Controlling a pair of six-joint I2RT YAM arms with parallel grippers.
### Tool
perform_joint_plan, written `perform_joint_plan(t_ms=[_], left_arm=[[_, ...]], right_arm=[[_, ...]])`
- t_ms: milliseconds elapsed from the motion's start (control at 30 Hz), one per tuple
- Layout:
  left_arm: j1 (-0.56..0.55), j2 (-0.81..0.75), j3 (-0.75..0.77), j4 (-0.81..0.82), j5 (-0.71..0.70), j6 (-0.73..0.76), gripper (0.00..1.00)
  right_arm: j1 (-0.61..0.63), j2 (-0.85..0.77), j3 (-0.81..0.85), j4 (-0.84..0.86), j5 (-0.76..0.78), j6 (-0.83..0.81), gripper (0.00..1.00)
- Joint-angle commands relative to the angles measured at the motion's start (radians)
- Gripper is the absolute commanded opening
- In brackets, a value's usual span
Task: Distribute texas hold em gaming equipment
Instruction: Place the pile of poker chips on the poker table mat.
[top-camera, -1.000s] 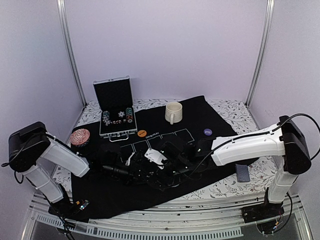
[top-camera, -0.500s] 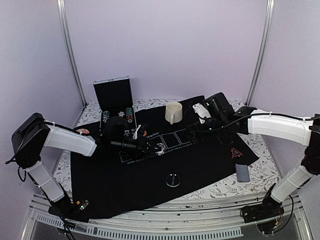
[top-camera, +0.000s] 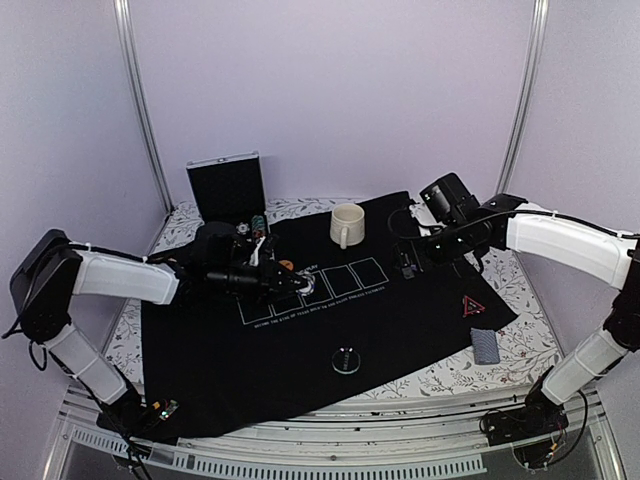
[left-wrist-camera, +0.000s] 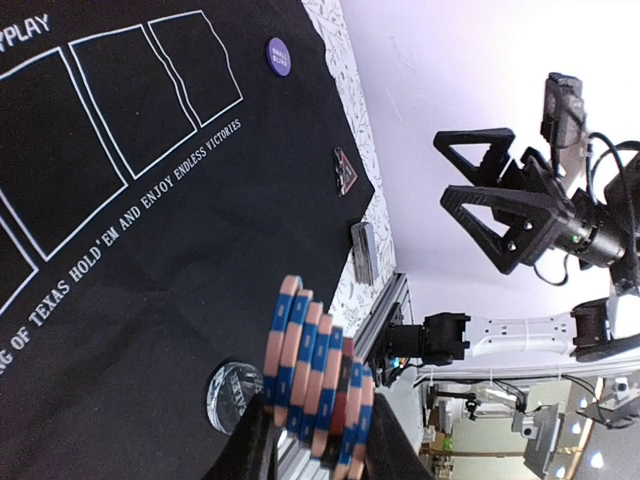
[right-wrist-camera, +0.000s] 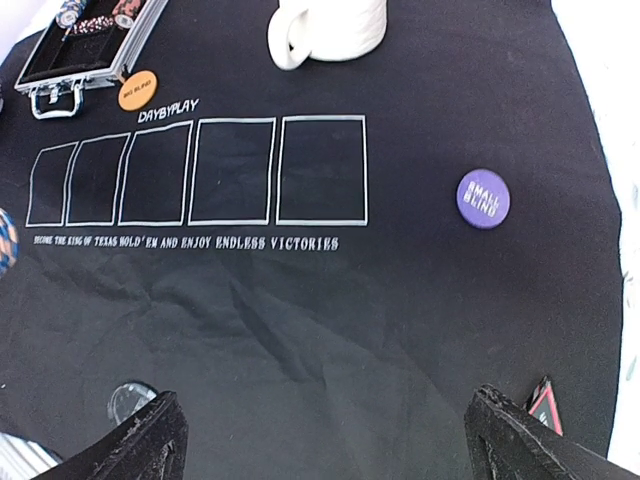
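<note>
My left gripper (top-camera: 303, 286) is shut on a stack of several blue-and-salmon striped poker chips (left-wrist-camera: 315, 385), held edge-on above the black mat (top-camera: 300, 350) by the printed card boxes. The chips show at the fingertips (top-camera: 318, 291) in the top view. My right gripper (top-camera: 408, 258) hangs open and empty over the mat's right side, fingers (right-wrist-camera: 150, 445) wide apart. An orange disc (right-wrist-camera: 137, 89), a purple disc (right-wrist-camera: 483, 198), a red-edged triangle (top-camera: 472, 305) and a clear round token (top-camera: 346, 359) lie on the mat. A grey-blue deck of cards (top-camera: 486, 346) rests off the mat's right edge.
An open aluminium chip case (top-camera: 232, 205) with more chips stands at the back left. A cream mug (top-camera: 347, 224) sits at the mat's far edge. The floral tablecloth (top-camera: 450, 375) rims the mat; metal frame posts (top-camera: 140, 110) stand at the back corners.
A second ago both arms crowded the mat's middle. The left one has since carried its chips back toward the card boxes. The right one swung to the far right, uncovering the clear token and triangle.
</note>
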Motion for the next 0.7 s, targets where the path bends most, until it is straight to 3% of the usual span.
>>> perform_joint_plan(t_ms=[0,133,333,500,667], left_arm=[[-0.004,-0.137,-0.107,-0.007,-0.058,0.030,0.00],[-0.080,-0.261,-0.273,0.014,-0.162,-0.018,0.00],[-0.198,-0.382,-0.444,0.064,-0.251,-0.096,0.00],[-0.213,-0.284,-0.471,0.112,-0.212,-0.093,0.00],[-0.214,-0.124,-0.422,0.207,-0.127,-0.104,0.00]], right_arm=[[0.001,-0.053,0.010,-0.083,-0.093,0.036,0.99],[0.061,-0.081,-0.030,-0.033,-0.154,0.058,0.99],[0.340,-0.032,-0.061,0.081,-0.086,0.044,1.00],[0.469,0.095,-0.091,0.217,-0.082,-0.016,0.99],[0.526,0.268,-0.005,0.311,-0.060,-0.074,0.99]])
